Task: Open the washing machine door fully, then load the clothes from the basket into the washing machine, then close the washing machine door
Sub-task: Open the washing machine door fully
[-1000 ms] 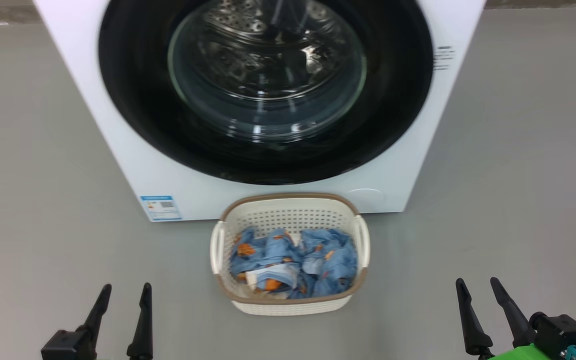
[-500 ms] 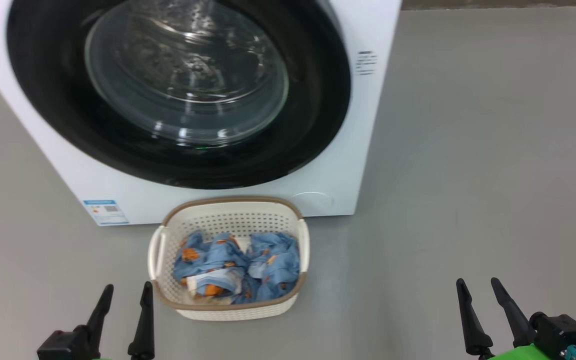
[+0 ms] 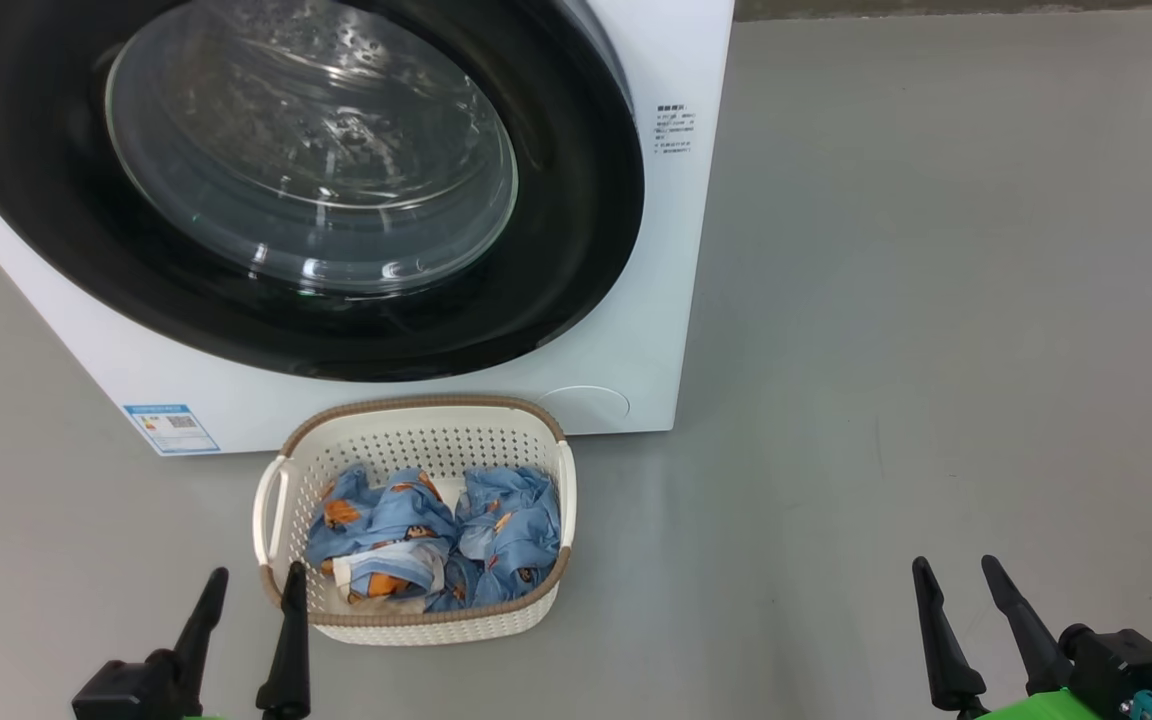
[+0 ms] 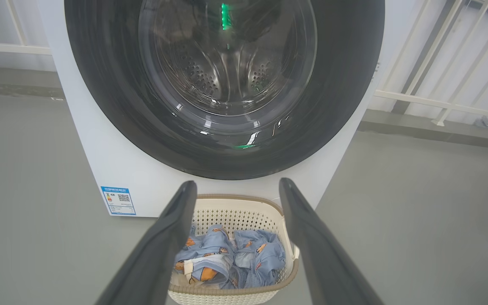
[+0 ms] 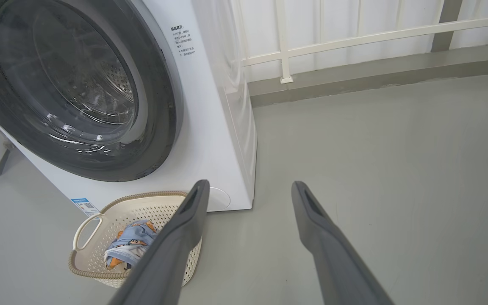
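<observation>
Washing machine door (image 3: 276, 170) sits shut, rigid and glossy, likely slippery; hook its rim edge. Clothes (image 3: 431, 540), soft, light, lie in basket (image 3: 416, 405) on floor (image 3: 936, 300) before it. Left gripper (image 3: 256, 572) and right gripper (image 3: 954, 562) hang spread, empty

Bright, even light. A soft shadow lies beside the basket (image 3: 416, 402), white glints streak the door (image 3: 306, 150), and the railings (image 5: 354, 36) bend near wrist-view edges.

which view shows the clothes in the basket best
The head view: it looks down into the basket, so both bundles of the clothes lie open. The left wrist view shows them low, partly hidden by the left hand; the right wrist view shows a small part past the right hand.
</observation>
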`<state>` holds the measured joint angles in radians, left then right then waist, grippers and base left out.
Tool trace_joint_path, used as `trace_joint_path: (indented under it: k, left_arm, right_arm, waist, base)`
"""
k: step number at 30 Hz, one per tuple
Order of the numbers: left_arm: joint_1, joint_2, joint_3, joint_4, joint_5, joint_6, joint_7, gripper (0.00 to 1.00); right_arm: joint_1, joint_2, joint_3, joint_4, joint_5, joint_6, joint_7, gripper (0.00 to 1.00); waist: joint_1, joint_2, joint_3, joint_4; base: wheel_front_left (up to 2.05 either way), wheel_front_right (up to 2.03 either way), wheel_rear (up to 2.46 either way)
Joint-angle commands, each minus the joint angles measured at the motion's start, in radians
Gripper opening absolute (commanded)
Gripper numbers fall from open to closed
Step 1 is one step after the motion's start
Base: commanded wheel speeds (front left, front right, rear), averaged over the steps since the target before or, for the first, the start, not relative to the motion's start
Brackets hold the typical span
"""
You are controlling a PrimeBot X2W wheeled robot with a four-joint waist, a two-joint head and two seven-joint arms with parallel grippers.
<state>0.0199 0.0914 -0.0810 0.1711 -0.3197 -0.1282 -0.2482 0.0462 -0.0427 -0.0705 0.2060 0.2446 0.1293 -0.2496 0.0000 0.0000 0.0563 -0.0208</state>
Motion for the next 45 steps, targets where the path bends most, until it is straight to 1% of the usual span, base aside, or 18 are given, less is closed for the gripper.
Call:
trace_joint_path:
  k: [1, 10, 14, 15, 16, 17, 18, 22, 25, 30, 35, 38, 41, 42, 45]
  left_arm:
    - [-0.037, 0.016, 0.030, -0.026, -0.005, -0.003, -0.014, 1.00]
    - [-0.037, 0.010, 0.019, -0.028, -0.008, -0.003, -0.014, 1.00]
    - [-0.040, 0.007, 0.013, -0.027, -0.011, -0.003, -0.014, 1.00]
    - [-0.041, 0.005, 0.013, -0.028, -0.012, -0.003, -0.014, 1.00]
    - [-0.042, 0.004, 0.013, -0.028, -0.013, -0.003, -0.014, 1.00]
    - [-0.042, 0.003, 0.013, -0.029, -0.014, -0.003, -0.014, 1.00]
    - [-0.042, 0.003, 0.013, -0.029, -0.014, -0.003, -0.014, 1.00]
    - [-0.050, 0.000, 0.009, -0.033, -0.015, -0.003, -0.014, 1.00]
    - [-0.067, 0.003, 0.000, -0.037, -0.017, -0.003, -0.014, 1.00]
    - [-0.100, 0.016, -0.017, -0.043, -0.021, -0.003, -0.014, 1.00]
    - [-0.143, 0.026, -0.042, -0.046, -0.025, -0.003, -0.014, 1.00]
    - [-0.169, 0.029, -0.056, -0.046, -0.030, -0.003, -0.014, 1.00]
    - [-0.191, 0.029, -0.069, -0.043, -0.035, -0.003, -0.014, 1.00]
    - [-0.197, 0.028, -0.074, -0.043, -0.036, -0.003, -0.014, 1.00]
    - [-0.211, 0.024, -0.084, -0.042, -0.040, -0.003, -0.014, 1.00]
  right_arm:
    - [-0.019, -0.008, 0.027, -0.022, -0.007, 0.001, -0.012, 1.00]
    - [-0.030, -0.008, 0.029, -0.023, 0.001, 0.001, -0.012, 1.00]
    - [-0.041, -0.008, 0.024, -0.030, 0.049, 0.001, -0.012, 1.00]
    - [-0.048, -0.008, 0.024, -0.032, 0.070, 0.001, -0.012, 0.78]
    - [-0.058, -0.008, 0.025, -0.034, 0.095, 0.001, -0.012, 0.41]
    - [-0.071, -0.008, 0.030, -0.036, 0.131, 0.001, -0.012, 0.00]
    - [-0.071, -0.008, 0.030, -0.036, 0.131, 0.001, -0.012, 0.00]
    - [-0.154, -0.008, 0.050, -0.056, 0.265, 0.001, -0.012, 0.00]
    - [-0.243, -0.008, 0.055, -0.074, 0.373, 0.001, -0.012, 0.00]
    - [-0.405, -0.008, 0.064, -0.091, 0.484, 0.001, -0.012, 0.00]
    - [-0.566, -0.013, 0.068, -0.088, 0.594, 0.001, -0.012, 0.00]
    - [-0.654, -0.035, 0.075, -0.070, 0.655, 0.001, -0.012, 0.00]
    - [-0.728, -0.059, 0.099, -0.035, 0.761, 0.001, -0.012, 0.00]
    - [-0.749, -0.074, 0.121, -0.017, 0.801, 0.001, -0.012, 0.00]
    - [-0.812, -0.128, 0.196, 0.042, 0.971, 0.001, 0.005, 0.00]
  waist:
    - [0.0000, 0.0000, 0.001, 0.000]
    - [0.0000, 0.0000, 0.009, 0.008]
    - [0.0000, 0.0000, 0.017, 0.015]
    - [0.0000, 0.0000, 0.020, 0.016]
    - [0.0000, 0.0000, 0.022, 0.016]
    - [0.0000, 0.0000, 0.025, 0.017]
    - [0.0000, 0.0000, 0.025, 0.017]
    - [0.0000, 0.0000, 0.046, 0.012]
    - [0.0000, 0.0000, 0.068, 0.012]
    - [0.0000, 0.0000, 0.113, 0.017]
    - [0.0000, 0.0000, 0.161, 0.038]
    - [0.0000, 0.0000, 0.187, 0.057]
    - [0.0000, 0.0000, 0.207, 0.079]
    - [0.0000, 0.0000, 0.212, 0.086]
    - [0.0000, 0.0000, 0.227, 0.110]
  base:
    - [0.00, 0.00, 0.00]
    - [0.00, 0.00, 0.00]
    - [0.00, 0.00, 0.00]
    - [0.00, 0.00, 0.00]
    - [0.00, 0.00, 0.00]
    - [0.00, 0.00, 0.00]
    - [0.00, 0.00, 0.00]
    - [0.00, 0.00, 0.00]
    - [0.00, 0.00, 0.00]
    - [0.00, 0.00, 0.00]
    - [0.00, 0.00, 0.00]
    - [0.00, 0.00, 0.00]
    - [0.00, 0.00, 0.00]
    - [0.00, 0.00, 0.00]
    - [0.00, 0.00, 0.00]
